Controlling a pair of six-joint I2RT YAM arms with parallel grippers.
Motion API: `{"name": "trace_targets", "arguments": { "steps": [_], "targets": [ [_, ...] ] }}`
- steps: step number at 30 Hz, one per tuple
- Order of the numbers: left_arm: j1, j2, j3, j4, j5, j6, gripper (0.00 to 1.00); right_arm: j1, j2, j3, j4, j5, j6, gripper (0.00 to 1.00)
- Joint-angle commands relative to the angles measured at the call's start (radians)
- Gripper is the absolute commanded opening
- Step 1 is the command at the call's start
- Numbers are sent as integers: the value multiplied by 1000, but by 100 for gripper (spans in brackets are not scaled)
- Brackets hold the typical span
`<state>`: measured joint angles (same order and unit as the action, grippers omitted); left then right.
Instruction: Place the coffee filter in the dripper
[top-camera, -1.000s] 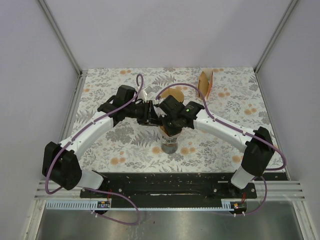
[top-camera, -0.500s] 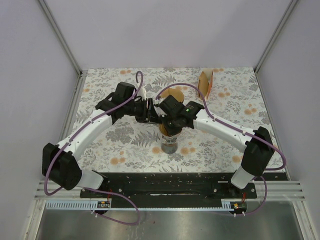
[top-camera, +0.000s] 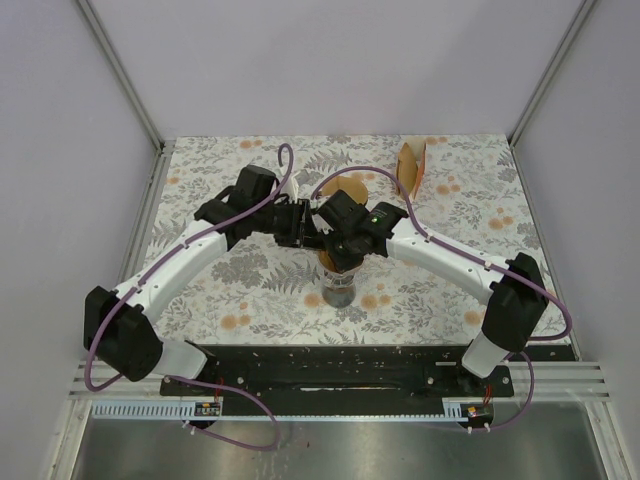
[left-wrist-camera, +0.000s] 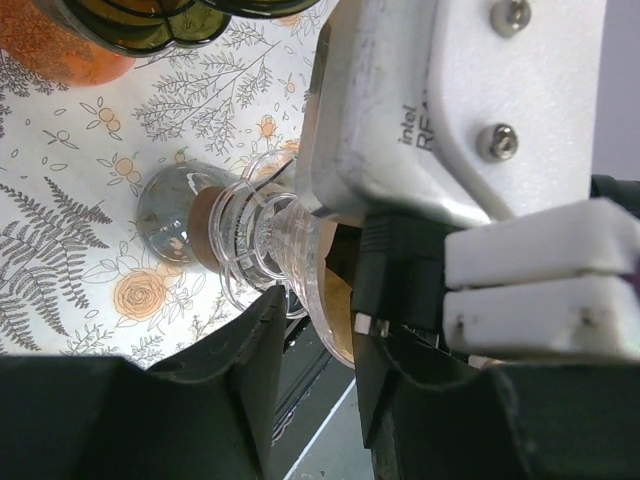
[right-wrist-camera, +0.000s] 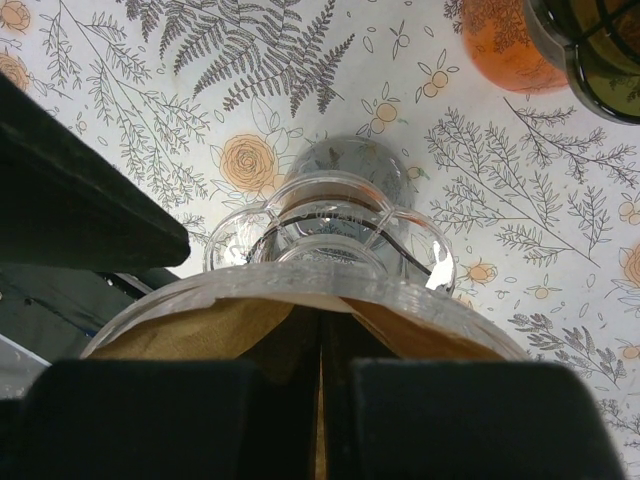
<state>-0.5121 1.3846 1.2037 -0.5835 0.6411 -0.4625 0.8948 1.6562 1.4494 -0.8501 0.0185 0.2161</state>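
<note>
The coffee filter (right-wrist-camera: 200, 335) sits inside the clear dripper (right-wrist-camera: 330, 280), which stands on the glass carafe (right-wrist-camera: 335, 165) near the middle of the worktop (top-camera: 250, 290). The right gripper (right-wrist-camera: 322, 340) reaches into the cone with its 2 fingers pressed together, apparently pinching the paper's wall. The left gripper (left-wrist-camera: 320, 315) is part spread and straddles the dripper's rim; whether its pads touch cannot be told.

To seat the paper well, I judge that the pinch should press down toward the cone's tip and lay the paper flat against the wall. It should then release without dragging the paper up. The other arm should steady the rim gently, since the stack is tall and could tip.

The worktop wears a floral cloth. A brown filter holder (top-camera: 410, 165) stands near the far right corner. Plain pale walls and metal posts enclose the cell.
</note>
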Motion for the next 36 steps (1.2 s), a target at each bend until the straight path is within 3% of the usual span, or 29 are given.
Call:
{"name": "trace_targets", "arguments": {
  "steps": [1,6,16,36],
  "targets": [
    [-3,8,-9,27,-34,16,33,10,31,-9,-20,-2,-6,0],
    [-8,-1,-23,30,-27,24,27,10,-2,-12,11,1,-9,0],
    [-16,-6,-18,30,-34,27,1,10,-41,34,26,1,-24,0],
    [-16,-9,8,7,-63,45,0,9,-154,51,31,-11,-37,0]
  ]
}}
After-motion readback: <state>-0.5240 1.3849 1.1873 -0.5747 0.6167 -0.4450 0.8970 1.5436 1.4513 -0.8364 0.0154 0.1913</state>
